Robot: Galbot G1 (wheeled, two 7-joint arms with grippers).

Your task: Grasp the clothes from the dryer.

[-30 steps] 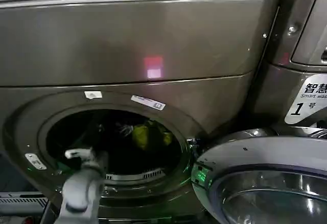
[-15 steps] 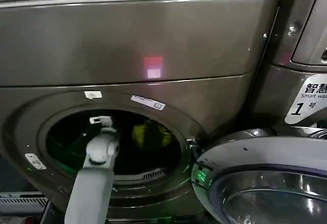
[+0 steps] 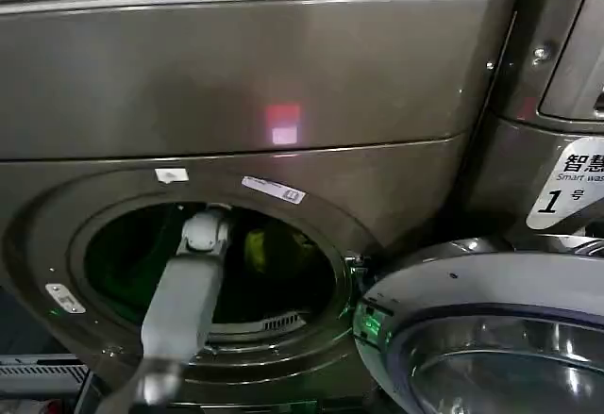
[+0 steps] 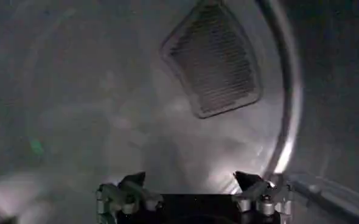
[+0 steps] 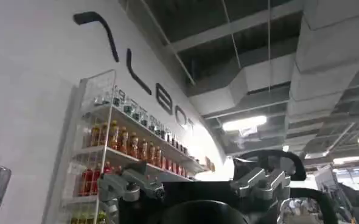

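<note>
The dryer (image 3: pixel 283 84) is a large bronze-grey machine, and its round porthole (image 3: pixel 212 263) stands open. Of the clothes, a lime yellow-green piece (image 3: pixel 257 247) lies deep in the dark drum, right of centre. My left arm (image 3: pixel 184 291) reaches through the porthole, its wrist just left of the lime piece. My left gripper (image 4: pixel 190 181) is open inside the drum with nothing between its fingers, facing the grey drum wall and a vent grille (image 4: pixel 213 61). My right gripper (image 5: pixel 191 163) is open and empty, held away from the machine and pointing up at a ceiling.
The dryer's round door (image 3: pixel 481 339) hangs open at the lower right, close to the porthole rim. A second machine stands to the right, with a white label (image 3: pixel 571 188) marked 1. Behind the right gripper are shelves of bottles (image 5: pixel 118 146).
My left arm has moved from the porthole's lower left edge and pushed further right and deeper into the drum, towards the lime piece. Nothing has been taken hold of.
</note>
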